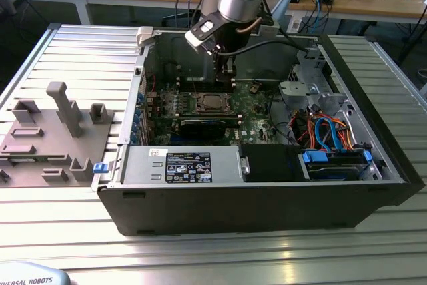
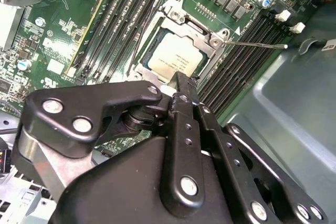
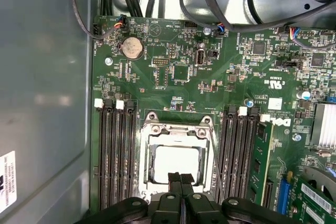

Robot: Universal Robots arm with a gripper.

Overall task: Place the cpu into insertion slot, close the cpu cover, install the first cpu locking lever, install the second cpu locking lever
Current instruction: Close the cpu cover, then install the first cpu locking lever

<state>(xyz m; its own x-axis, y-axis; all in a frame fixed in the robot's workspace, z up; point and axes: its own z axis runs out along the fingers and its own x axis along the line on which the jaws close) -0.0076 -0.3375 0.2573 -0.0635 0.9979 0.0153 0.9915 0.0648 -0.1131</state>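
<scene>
The cpu [image 3: 176,162], a silvery square chip, lies in the insertion slot [image 1: 212,103] on the green board. The cpu cover [image 3: 176,130] lies flat around it as a metal frame, and the chip [image 2: 172,56] shows through its window. A thin locking lever [image 2: 257,44] sticks out sideways from a corner of the cover [image 2: 185,24]. My gripper [image 3: 181,178] hangs just above the socket's edge, its black fingers [image 2: 185,129] pressed together with nothing between them. In the exterior view the gripper [image 1: 225,77] is inside the case, above the socket.
Black memory slots [image 3: 114,156] flank the socket on both sides. Cables [image 1: 327,131] and a drive cage [image 1: 300,88] fill the case toward the exterior view's right. A power supply [image 1: 180,165] lies along the near wall. A grey fixture block [image 1: 67,108] stands outside the case.
</scene>
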